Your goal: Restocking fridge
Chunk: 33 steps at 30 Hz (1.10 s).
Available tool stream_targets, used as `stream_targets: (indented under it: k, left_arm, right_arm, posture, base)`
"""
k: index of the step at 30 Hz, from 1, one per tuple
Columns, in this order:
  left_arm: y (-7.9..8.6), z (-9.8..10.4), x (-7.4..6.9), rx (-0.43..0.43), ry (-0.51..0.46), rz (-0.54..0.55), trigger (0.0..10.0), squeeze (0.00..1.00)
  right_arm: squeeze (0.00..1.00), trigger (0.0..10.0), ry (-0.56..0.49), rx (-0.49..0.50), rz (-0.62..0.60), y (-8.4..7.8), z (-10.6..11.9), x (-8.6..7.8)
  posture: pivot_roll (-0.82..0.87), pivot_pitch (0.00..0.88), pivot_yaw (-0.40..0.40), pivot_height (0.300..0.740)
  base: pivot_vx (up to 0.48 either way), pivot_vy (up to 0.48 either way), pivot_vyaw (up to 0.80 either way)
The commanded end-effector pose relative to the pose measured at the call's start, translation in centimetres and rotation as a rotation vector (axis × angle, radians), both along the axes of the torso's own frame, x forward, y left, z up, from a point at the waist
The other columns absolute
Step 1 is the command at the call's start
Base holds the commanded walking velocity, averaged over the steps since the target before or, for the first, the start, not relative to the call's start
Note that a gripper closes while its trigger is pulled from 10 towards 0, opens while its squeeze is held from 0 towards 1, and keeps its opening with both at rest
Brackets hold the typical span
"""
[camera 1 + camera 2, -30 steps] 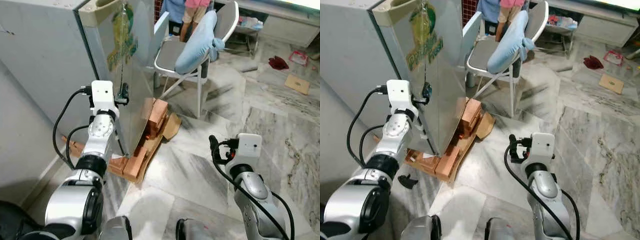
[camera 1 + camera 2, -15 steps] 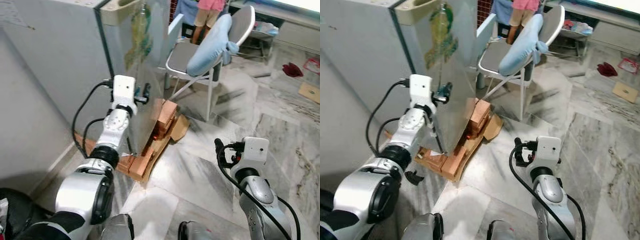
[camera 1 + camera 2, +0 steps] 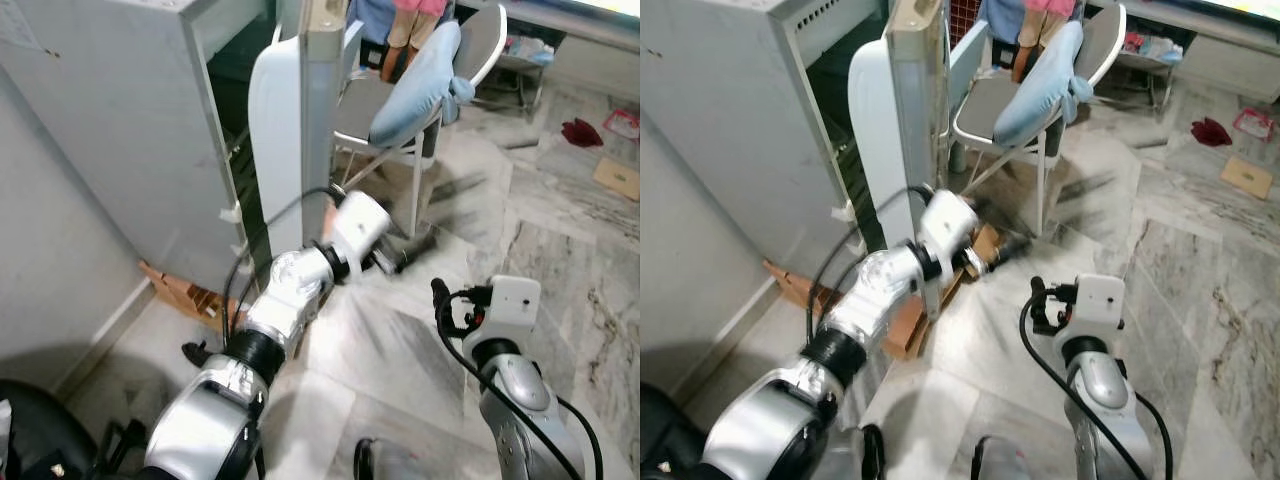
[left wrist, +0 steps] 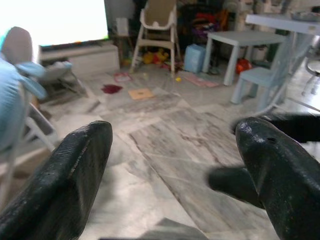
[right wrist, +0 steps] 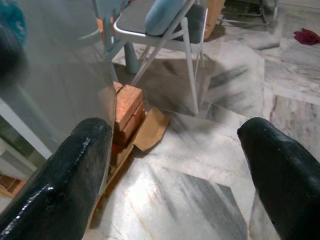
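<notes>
Opening the tall grey metal fridge door (image 3: 318, 110)
Left gripper (image 3: 398, 259), fingers spread and empty, was beside it; right gripper (image 3: 437, 298) spread. Unheld, the door might swing shut.

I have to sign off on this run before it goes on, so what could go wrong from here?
1. The grey fridge door stands open edge-on, near the white metal folding chair with the light blue cushion; swung wider, it might hit it.
2. The left pincer is open and blurred, close to the right pincer; the arms might clash.
3. The fridge rests on stacked orange bricks and cardboard; a hard pull might rock it.
</notes>
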State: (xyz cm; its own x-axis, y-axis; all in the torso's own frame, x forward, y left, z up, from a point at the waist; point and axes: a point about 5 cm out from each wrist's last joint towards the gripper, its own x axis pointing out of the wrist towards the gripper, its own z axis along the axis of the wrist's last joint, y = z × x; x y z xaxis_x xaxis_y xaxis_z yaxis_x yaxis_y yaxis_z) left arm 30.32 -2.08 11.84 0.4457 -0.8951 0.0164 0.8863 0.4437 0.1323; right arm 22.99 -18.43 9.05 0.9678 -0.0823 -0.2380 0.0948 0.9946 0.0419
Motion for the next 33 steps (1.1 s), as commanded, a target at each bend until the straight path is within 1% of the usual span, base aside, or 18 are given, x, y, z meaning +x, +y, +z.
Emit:
stream_targets:
  k: [1, 2, 3, 4, 7, 8, 11, 14, 18, 20, 22, 23, 24, 25, 26, 28, 30, 33]
  left_arm:
    - [-2.1, 1.7, -1.1, -0.086, -0.024, -0.045, 10.0, 0.00]
    - [-0.5, 1.8, -0.4, -0.085, -0.037, 0.010, 10.0, 0.00]
    - [-0.5, 1.8, -0.4, -0.085, -0.037, 0.010, 10.0, 0.00]
    - [1.4, 1.8, 0.4, -0.084, -0.053, 0.098, 10.0, 0.00]
    - [4.8, 1.7, 1.8, -0.094, -0.048, 0.285, 10.0, 0.00]
    - [7.1, 1.3, 2.5, -0.088, -0.057, 0.409, 10.0, 0.00]
    - [11.2, 0.5, 3.7, -0.075, -0.032, 0.627, 10.0, 0.00]
    - [12.8, 0.6, 4.1, -0.091, 0.004, 0.693, 10.0, 0.00]
    - [13.5, 0.2, 4.4, -0.068, 0.011, 0.730, 10.0, 0.00]
    - [13.4, -0.2, 4.7, -0.041, 0.026, 0.726, 10.0, 0.00]
    - [12.3, -0.4, 5.2, -0.028, 0.054, 0.669, 10.0, 0.00]
    - [12.3, -0.4, 5.2, -0.028, 0.054, 0.669, 10.0, 0.00]
    - [11.4, -0.1, 5.5, -0.016, 0.043, 0.637, 10.0, 0.00]
    - [11.2, 0.0, 5.6, -0.009, 0.035, 0.632, 10.0, 0.00]
    - [10.5, 0.1, 5.9, 0.019, 0.032, 0.633, 10.0, 0.00]
    - [10.2, 0.3, 6.4, 0.033, 0.040, 0.664, 10.0, 0.00]
    - [10.2, 0.4, 6.6, 0.036, 0.045, 0.684, 10.0, 0.00]
    - [9.7, 1.5, 7.3, 0.032, 0.025, 0.720, 10.0, 0.00]
  right_arm:
    - [0.00, 10.0, 0.012, 0.003, -0.001, 0.0, -0.2, -0.1]
    - [0.00, 10.0, 0.012, 0.004, -0.002, 0.0, -0.3, 0.0]
    - [0.00, 10.0, 0.012, 0.004, -0.002, 0.0, -0.3, 0.0]
    - [0.00, 10.0, 0.012, 0.005, -0.003, 0.1, -0.3, 0.0]
    - [0.00, 10.0, 0.012, 0.006, -0.004, 0.1, -0.4, 0.0]
    - [0.00, 10.0, 0.013, 0.006, -0.004, 0.1, -0.4, 0.0]
    - [0.00, 10.0, 0.013, 0.007, 0.001, 0.2, -0.5, 0.1]
    - [0.00, 10.0, 0.013, 0.003, 0.010, 0.2, -0.5, 0.2]
    - [0.00, 10.0, 0.012, -0.001, 0.010, 0.0, -0.4, 0.2]
    - [0.00, 10.0, 0.013, -0.002, 0.010, -0.1, -0.4, 0.3]
    - [0.00, 10.0, 0.012, -0.006, 0.013, 0.0, -0.4, 0.3]
    - [0.00, 10.0, 0.012, -0.006, 0.013, 0.0, -0.4, 0.3]
    - [0.00, 10.0, 0.011, -0.007, 0.014, 0.0, -0.4, 0.3]
    - [0.00, 10.0, 0.011, -0.008, 0.015, 0.0, -0.4, 0.3]
    - [0.00, 10.0, 0.010, -0.009, 0.014, 0.0, -0.4, 0.3]
    - [0.00, 10.0, 0.009, -0.010, 0.014, 0.0, -0.3, 0.3]
    - [0.00, 10.0, 0.008, -0.010, 0.013, 0.0, -0.3, 0.3]
    - [0.00, 10.0, 0.003, -0.012, 0.011, 0.0, -0.2, 0.3]
  posture:
    - [-0.10, 0.097, -0.010, 0.740]
    - [-0.09, 0.097, -0.009, 0.740]
    - [-0.09, 0.097, -0.009, 0.740]
    - [-0.09, 0.098, -0.007, 0.740]
    - [-0.08, 0.098, -0.007, 0.740]
    - [-0.08, 0.098, -0.008, 0.740]
    - [-0.08, 0.099, -0.013, 0.740]
    - [-0.08, 0.096, -0.020, 0.740]
    - [-0.08, 0.094, -0.023, 0.740]
    - [-0.09, 0.094, -0.027, 0.740]
    - [-0.09, 0.094, -0.028, 0.740]
    - [-0.09, 0.094, -0.028, 0.740]
    - [-0.09, 0.093, -0.030, 0.740]
    - [-0.09, 0.093, -0.030, 0.740]
    - [-0.10, 0.091, -0.031, 0.740]
    - [-0.10, 0.092, -0.030, 0.740]
    - [-0.10, 0.092, -0.030, 0.740]
    - [-0.12, 0.095, -0.025, 0.740]
  base:
    - [0.000, 0.000, 0.00]
    - [0.000, 0.000, 0.00]
    - [0.000, 0.000, 0.00]
    - [0.000, 0.000, 0.00]
    - [0.000, 0.000, 0.00]
    - [0.000, 0.000, 0.00]
    - [0.000, 0.000, 0.00]
    - [0.000, 0.000, 0.00]
    - [0.000, 0.000, 0.00]
    - [0.000, 0.000, 0.00]
    - [0.000, 0.000, 0.00]
    - [0.000, 0.000, 0.00]
    - [0.000, 0.000, 0.00]
    - [0.000, 0.000, 0.00]
    - [0.000, 0.000, 0.00]
    - [0.000, 0.000, 0.00]
    - [0.000, 0.000, 0.00]
    - [0.000, 0.000, 0.00]
